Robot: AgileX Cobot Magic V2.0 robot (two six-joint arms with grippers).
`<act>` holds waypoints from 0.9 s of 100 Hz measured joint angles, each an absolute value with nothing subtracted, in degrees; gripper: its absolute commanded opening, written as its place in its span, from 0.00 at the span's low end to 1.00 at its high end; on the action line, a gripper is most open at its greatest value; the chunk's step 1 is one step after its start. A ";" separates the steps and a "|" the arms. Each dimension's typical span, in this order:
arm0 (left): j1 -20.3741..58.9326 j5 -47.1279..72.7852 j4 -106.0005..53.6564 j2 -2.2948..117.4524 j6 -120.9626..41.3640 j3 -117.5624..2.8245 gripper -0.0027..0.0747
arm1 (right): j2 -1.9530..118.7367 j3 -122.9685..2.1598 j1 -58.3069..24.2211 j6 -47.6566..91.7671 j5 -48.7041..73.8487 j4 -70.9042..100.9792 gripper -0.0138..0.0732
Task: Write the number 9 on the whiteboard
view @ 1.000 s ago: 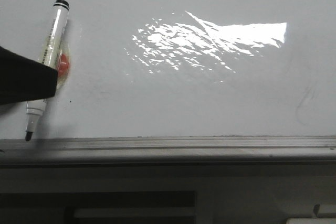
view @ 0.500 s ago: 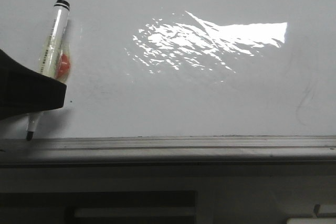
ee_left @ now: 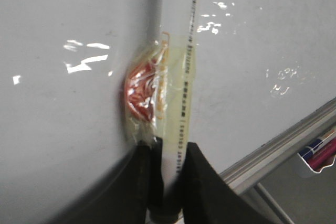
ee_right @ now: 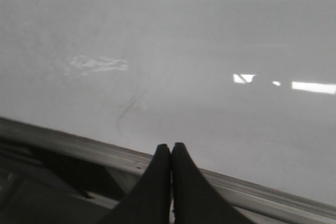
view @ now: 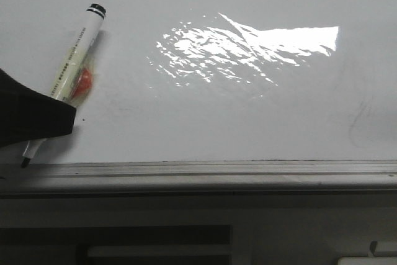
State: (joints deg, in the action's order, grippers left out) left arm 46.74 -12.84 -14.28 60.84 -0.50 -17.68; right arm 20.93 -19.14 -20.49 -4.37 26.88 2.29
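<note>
The whiteboard (view: 248,110) fills the front view, with a grey metal frame strip (view: 217,170) along its near edge. No number 9 shows on it. My left gripper (view: 49,116) is at the far left, shut on a white marker pen (view: 77,48) with a black cap end and a red lump taped to its barrel (view: 82,82). The pen leans, its black tip (view: 25,161) down at the frame strip. In the left wrist view the fingers (ee_left: 202,177) clamp the pen (ee_left: 184,87). My right gripper (ee_right: 171,148) is shut on nothing, over the board's frame.
Bright glare (view: 248,44) lies across the middle of the board. A faint grey curved smudge (view: 360,122) marks the right side, and the smudge (ee_right: 128,108) also shows in the right wrist view. A holder with spare pens (ee_left: 317,153) hangs beyond the frame.
The pen has tilted in my left gripper: its cap end swung to the right and its tip moved left and down to the frame strip. The right gripper is unchanged.
</note>
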 measured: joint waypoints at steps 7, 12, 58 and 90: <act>46.74 -12.73 -11.01 60.91 -0.47 -17.68 0.01 | 24.27 -21.43 -25.26 -3.77 26.86 2.38 0.15; 46.74 -12.73 -8.17 60.97 -0.47 -17.68 0.01 | 26.63 -23.12 -28.64 -3.36 26.86 2.38 0.23; 46.74 -26.19 28.10 61.33 -0.47 -17.68 0.01 | 46.26 -36.77 -50.26 -2.79 22.72 2.38 0.56; 46.74 -28.42 32.64 61.33 -0.47 -17.68 0.01 | 56.89 -45.24 -53.67 -2.64 22.23 2.38 0.56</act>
State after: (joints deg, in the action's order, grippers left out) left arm 46.74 -28.42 32.64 61.33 -0.47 -17.68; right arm 56.89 -45.24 -53.67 -2.64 22.23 2.38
